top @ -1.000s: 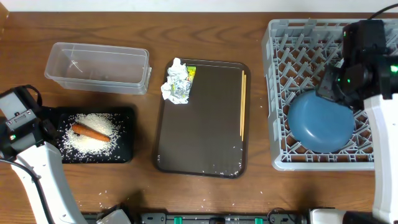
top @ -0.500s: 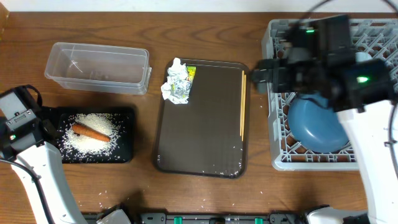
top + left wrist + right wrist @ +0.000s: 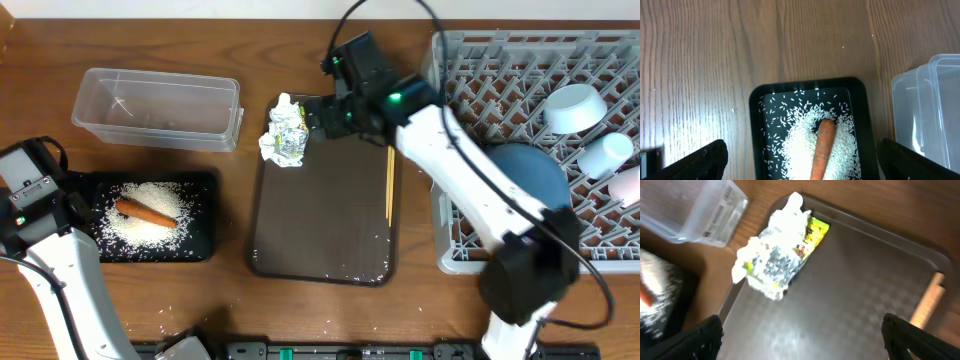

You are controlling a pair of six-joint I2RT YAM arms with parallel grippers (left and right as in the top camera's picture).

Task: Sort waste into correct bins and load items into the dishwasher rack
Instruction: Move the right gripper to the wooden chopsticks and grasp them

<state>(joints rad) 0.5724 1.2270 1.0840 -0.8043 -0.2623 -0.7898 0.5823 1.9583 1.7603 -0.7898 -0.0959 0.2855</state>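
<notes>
A heap of white rice [image 3: 148,218] and an orange carrot [image 3: 143,211] lie in the black tray [image 3: 203,220]. My left gripper [image 3: 807,165] hangs open over that tray, the carrot [image 3: 823,147] between its fingers' line. Crumpled paper with a yellow-green wrapper [image 3: 285,132] lies on the brown serving tray [image 3: 320,220]. My right gripper [image 3: 802,340] is open and holds nothing, high over that tray just right of the paper [image 3: 777,260]. Chopsticks [image 3: 390,180] lie along the tray's right side. In the grey rack [image 3: 445,150] the blue plate [image 3: 530,175] leans, partly hidden by my right arm.
The clear plastic box [image 3: 157,108] stands behind the black tray, with nothing in it. A pale bowl [image 3: 573,107] and two small cups [image 3: 606,155] sit in the rack's right part. Loose rice grains dot the table near the front left.
My right arm has swung left from the blue plate in the rack to the brown tray's far edge, and its jaws have opened. The plate stays in the rack. The left arm is still.
</notes>
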